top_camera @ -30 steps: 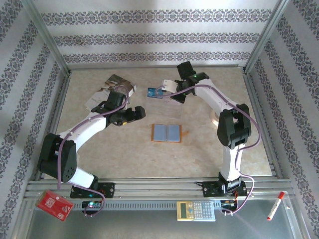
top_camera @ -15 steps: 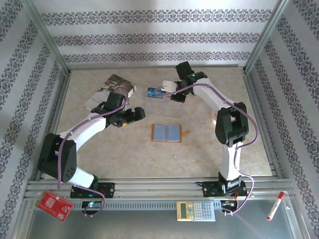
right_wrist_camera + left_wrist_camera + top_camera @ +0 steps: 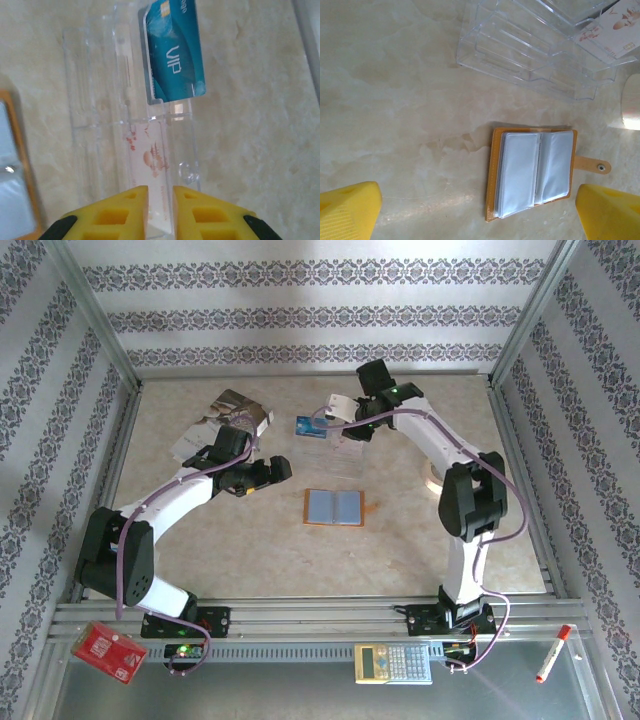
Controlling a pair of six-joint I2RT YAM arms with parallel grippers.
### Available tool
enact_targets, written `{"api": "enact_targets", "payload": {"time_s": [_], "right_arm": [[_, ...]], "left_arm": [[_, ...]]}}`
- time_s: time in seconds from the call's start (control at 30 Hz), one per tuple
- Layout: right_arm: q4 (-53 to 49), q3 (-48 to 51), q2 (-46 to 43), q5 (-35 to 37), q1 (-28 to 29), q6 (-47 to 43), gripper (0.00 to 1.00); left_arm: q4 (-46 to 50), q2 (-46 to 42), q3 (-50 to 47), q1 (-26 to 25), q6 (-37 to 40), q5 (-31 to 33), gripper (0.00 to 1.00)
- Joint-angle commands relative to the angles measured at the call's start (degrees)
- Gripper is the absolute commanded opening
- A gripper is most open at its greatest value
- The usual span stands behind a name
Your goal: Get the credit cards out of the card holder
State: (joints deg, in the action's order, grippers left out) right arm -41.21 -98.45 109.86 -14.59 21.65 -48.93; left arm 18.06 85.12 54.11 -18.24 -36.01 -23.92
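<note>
The right tool (image 3: 161, 200) has its yellow fingers a thin slit apart at the near end of a pale thin plastic card with a red flower print (image 3: 147, 160), which lies in a slot of the clear tiered acrylic stand (image 3: 95, 100); whether they pinch it or have let go cannot be told. Beyond it in the same stand leans a blue plastic card marked VIP (image 3: 175, 50). The step in hand looks like setting the pale card into the stand. The next move calls for the fingers to part fully and back straight off without dragging the card, then a swing toward the small orange bifold wallet with blue-grey clear pockets (image 3: 335, 507). That wallet lies open and flat on the marble-look bench (image 3: 400, 560), nearer the arm bases than the stand and well apart from the right tool; whether a card remains inside cannot be told. The left tool (image 3: 480, 215) hangs over the bench, fingers spread wide and empty, the wallet near in front of it.
</note>
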Motion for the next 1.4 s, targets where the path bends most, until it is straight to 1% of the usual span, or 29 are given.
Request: {"api": "enact_targets", "payload": {"time_s": [0.0,0.03,0.1,0.17,0.23,0.3,0.33,0.4,0.5,0.53,0.57,0.6,0.7,0.8,0.97,1.17,1.23,1.3,1.37], "right_arm": [[4.9,5.3,-6.9,-2.5,1.4,11.5,0.27],[6.2,7.2,-8.1,-1.2,2.0,15.2,0.3],[8.5,10.6,-10.2,3.2,3.8,25.8,0.36],[6.5,11.5,-10.6,5.4,5.2,35.8,0.42],[2.7,11.7,-10.0,3.3,5.9,43.5,0.42],[3.8,15.3,-10.8,3.6,6.7,52.3,0.41],[5.3,17.6,-11.6,3.6,7.3,55.8,0.43],[8.3,22.4,-13.9,6.5,9.0,64.1,0.48],[10.8,27.6,-16.4,9.6,12.1,72.8,0.53],[11.3,28.7,-16.4,10.7,13.2,74.1,0.54],[10.6,29.4,-16.0,13.8,14.6,75.8,0.56],[9.9,29.8,-15.3,16.9,16.0,77.6,0.6],[9.8,31.6,-13.1,21.8,19.0,79.9,0.71],[9.7,31.6,-10.9,24.3,21.4,80.4,0.74],[7.9,29.5,-6.1,26.1,23.8,80.5,0.76],[7.2,29.6,-2.8,28.0,24.2,80.7,0.76],[6.9,29.9,-1.8,28.4,24.1,80.7,0.76],[5.9,29.9,-0.8,29.1,24.0,81.1,0.75],[5.5,30.6,-0.2,29.9,23.8,81.2,0.72]], "left_arm": [[-1.6,-2.2,-1.1,0.9,-0.9,-0.4,1.0],[-1.8,-2.4,-1.4,0.9,-1.0,-0.3,1.0],[-2.1,-2.9,-2.0,0.9,-1.1,-0.1,1.0],[-2.0,-3.1,-2.4,0.9,-1.0,0.3,1.0],[-2.1,-3.4,-2.7,0.9,-0.9,0.5,1.0],[-2.1,-3.6,-3.1,0.9,-0.8,0.6,1.0],[-2.2,-3.7,-3.3,0.9,-0.7,0.7,1.0],[-2.3,-3.8,-3.6,0.8,-0.7,0.8,1.0],[-2.3,-3.8,-3.9,0.8,-0.6,1.0,1.0],[-2.5,-3.7,-4.0,0.9,-0.7,1.1,1.0],[-2.5,-3.6,-4.1,0.9,-0.7,1.1,1.0],[-2.4,-3.5,-4.2,0.9,-0.6,1.2,1.0],[-3.5,-3.9,-5.3,0.8,-0.6,2.1,1.0],[-3.5,-4.7,-6.3,1.0,-0.5,3.9,1.0],[-3.2,-5.1,-6.4,1.3,-0.2,4.4,1.0],[-3.9,-4.0,-6.2,1.4,-0.6,2.9,1.0],[-5.8,-3.3,-6.8,1.4,-1.6,1.9,1.0],[-7.4,-2.1,-7.4,1.3,-2.3,-0.2,0.94],[-7.3,-0.6,-7.6,1.1,-2.8,-0.7,0.86]]}}
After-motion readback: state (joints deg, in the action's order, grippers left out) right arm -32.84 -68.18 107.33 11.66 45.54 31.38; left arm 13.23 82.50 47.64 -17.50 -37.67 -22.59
